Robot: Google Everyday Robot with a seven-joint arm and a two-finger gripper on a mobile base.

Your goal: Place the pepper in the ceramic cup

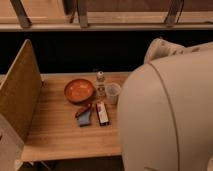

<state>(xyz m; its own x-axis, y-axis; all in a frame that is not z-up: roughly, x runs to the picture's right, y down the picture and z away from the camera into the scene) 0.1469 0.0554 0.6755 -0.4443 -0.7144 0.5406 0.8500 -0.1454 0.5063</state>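
Here 1 ceramic cup (113,92), 1 bowl (79,90), 1 bottle (100,80) stand close; hand unseen.

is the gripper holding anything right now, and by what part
Cannot be told: the gripper is out of view; only the robot's white arm shows, at the right.

The wooden table (57,137) carries an orange-brown bowl (79,91), a small bottle (100,77) and a whitish cup (113,93) just beside it. Nearer lie a blue packet (85,119), possibly a dark pepper (82,110) touching it, and a dark bar (102,113). The gripper is out of view.
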